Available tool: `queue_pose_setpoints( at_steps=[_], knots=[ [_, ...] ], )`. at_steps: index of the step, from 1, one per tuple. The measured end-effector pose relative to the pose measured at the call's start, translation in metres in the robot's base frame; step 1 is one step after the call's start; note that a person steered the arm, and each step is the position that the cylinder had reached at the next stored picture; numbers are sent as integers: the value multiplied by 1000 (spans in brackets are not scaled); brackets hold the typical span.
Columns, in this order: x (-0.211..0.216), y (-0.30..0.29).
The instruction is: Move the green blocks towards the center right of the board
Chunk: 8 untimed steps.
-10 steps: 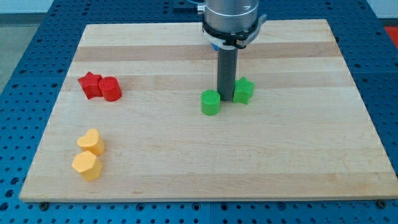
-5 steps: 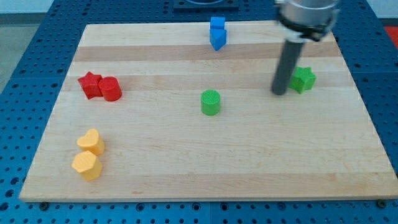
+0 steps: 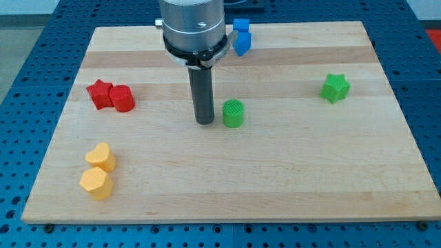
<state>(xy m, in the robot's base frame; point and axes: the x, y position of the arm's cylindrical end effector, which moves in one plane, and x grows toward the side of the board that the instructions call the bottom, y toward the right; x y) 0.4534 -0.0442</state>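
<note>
Wooden tabletop (image 3: 289, 179) sat on a blue pegboard base (image 3: 27, 62). Noted from the view's left to the view's right.

Far left, upper half: red star block (image 3: 100, 93) touching a red cylinder block (image 3: 123, 99) on its right. Below them, near the view's bottom left: 2 yellow blocks touching, a heart-like yellow block (image 3: 101, 157) above a roughly hexagonal yellow block (image 3: 96, 184).

Centre: the arm's dark rod stood upright, my tip (image 3: 205, 122) down on the tabletop just left of the green cylinder block (image 3: 233, 114). A thin gap showed between them; contact could not be confirmed. No claw on this arm, so nothing to note as apart, together or clamped.

Near the view's top, right of the arm's grey collar: 2 blue blocks touching, a cube above a triangle.

Right: green star block (image 3: 335, 87) sat alone at the centre right of the tabletop, well apart from the green cylinder block and from my tip.
</note>
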Motion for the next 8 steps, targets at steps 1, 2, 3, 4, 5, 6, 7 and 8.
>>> queue_pose_setpoints(
  at_steps=[1, 2, 3, 4, 5, 6, 7, 8],
  knots=[
    [0, 17],
    [0, 55],
    [-1, 87],
    [-24, 100],
    [-32, 100],
    [-32, 101],
    [-32, 127],
    [-32, 155]
  ],
)
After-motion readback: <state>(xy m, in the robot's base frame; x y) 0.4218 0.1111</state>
